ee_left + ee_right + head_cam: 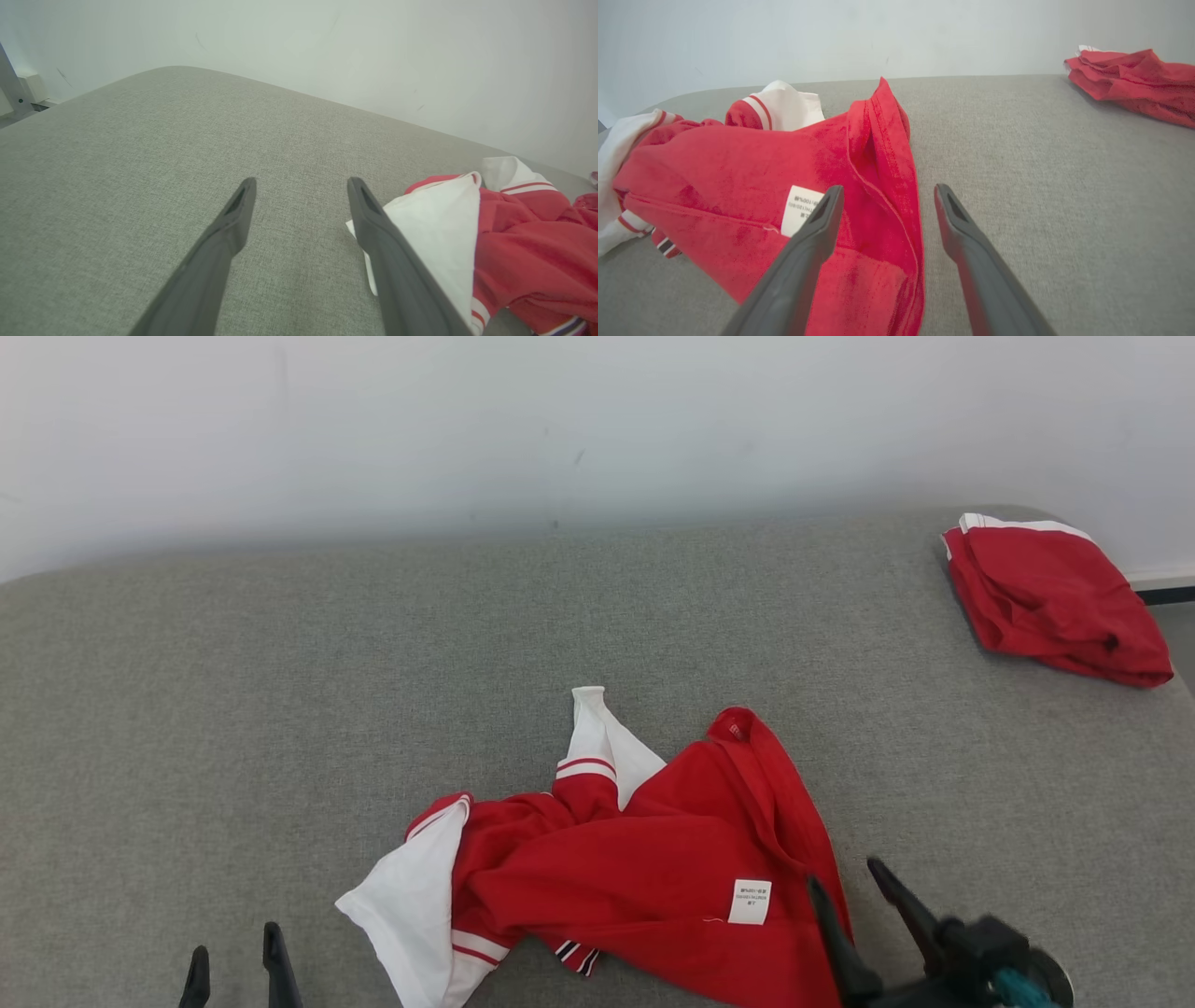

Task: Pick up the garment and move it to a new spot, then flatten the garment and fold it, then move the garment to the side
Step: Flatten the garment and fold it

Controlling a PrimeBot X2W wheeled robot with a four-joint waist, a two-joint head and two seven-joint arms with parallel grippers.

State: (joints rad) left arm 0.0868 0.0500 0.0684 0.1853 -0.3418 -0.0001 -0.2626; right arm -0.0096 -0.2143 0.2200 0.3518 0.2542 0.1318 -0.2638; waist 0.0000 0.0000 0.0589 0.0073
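Note:
A crumpled red garment (644, 859) with white sleeves and striped cuffs lies inside out near the front middle of the grey surface, its white care label (750, 902) facing up. My right gripper (848, 877) is open over the garment's right edge; in the right wrist view the red hem (896, 186) runs between its fingers (817, 228). My left gripper (233, 957) is open at the lower left, over bare fabric, with the white sleeve (439, 224) just to its right. The garment (528, 247) touches neither left finger.
A second red garment (1055, 597), folded, rests at the far right corner of the grey padded surface (280, 709). A white wall (560, 420) runs behind. Broad bare room lies left and behind the crumpled garment.

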